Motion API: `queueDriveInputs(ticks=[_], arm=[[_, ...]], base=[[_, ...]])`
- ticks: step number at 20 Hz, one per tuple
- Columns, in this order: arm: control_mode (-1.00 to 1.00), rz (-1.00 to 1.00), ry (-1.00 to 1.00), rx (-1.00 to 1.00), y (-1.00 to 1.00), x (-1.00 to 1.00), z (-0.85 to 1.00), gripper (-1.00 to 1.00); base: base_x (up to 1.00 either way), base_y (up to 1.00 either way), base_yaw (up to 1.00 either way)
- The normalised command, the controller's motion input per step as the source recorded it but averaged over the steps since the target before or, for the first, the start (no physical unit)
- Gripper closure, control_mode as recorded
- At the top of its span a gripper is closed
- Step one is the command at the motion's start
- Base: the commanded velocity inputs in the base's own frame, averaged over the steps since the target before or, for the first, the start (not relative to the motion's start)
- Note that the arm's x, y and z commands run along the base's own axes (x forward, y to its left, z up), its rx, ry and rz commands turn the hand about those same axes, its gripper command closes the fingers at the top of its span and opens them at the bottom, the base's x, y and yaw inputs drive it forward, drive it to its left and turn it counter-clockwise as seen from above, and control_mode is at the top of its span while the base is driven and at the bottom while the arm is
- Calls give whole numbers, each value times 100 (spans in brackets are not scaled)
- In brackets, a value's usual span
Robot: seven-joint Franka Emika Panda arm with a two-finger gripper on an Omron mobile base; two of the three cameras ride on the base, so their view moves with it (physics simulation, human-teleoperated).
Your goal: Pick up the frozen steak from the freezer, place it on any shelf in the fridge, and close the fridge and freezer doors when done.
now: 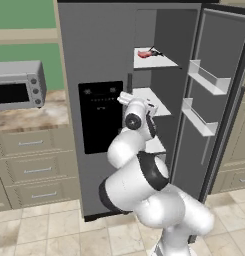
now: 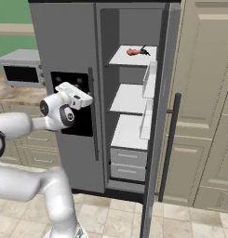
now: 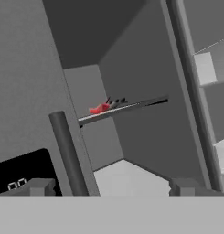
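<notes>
Toaster oven (image 1: 18, 85): one, on counter (image 1: 31, 117) at left. Dispenser door (image 1: 96, 75): one, shut. End effector (image 3: 111, 186): fingers apart, empty, before that door's bar handle (image 2: 93, 114). Plain door (image 1: 214, 95): one, swung open at right. White shelves: three. Frozen steak (image 2: 132, 51): one, on top shelf (image 2: 131, 56), beside small dark item (image 2: 144, 50).

Beige cabinets (image 2: 204, 93), tiled floor (image 1: 39, 230), green wall (image 1: 24, 15)

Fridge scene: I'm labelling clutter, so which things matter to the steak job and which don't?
Job:
frozen steak on top shelf
open plain door
shut dispenser door
gripper, fingers apart

Lying about:
toaster oven
counter drawers
</notes>
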Motion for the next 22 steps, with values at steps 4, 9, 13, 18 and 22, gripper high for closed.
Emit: queueDriveInputs(ticks=[4,9,13,18,22], arm=[[-100,0,18,8,-4,-100,87,-100],[-100,0,21,9,-23,-100,75,-100],[-100,1,18,7,-37,-100,48,-100],[-100,1,12,1,-21,-100,5,-100],[-100,0,0,0,0,-100,-3,-100]], base=[[0,0,0],[0,0,0],[0,0,0],[0,0,0],[0,0,0]])
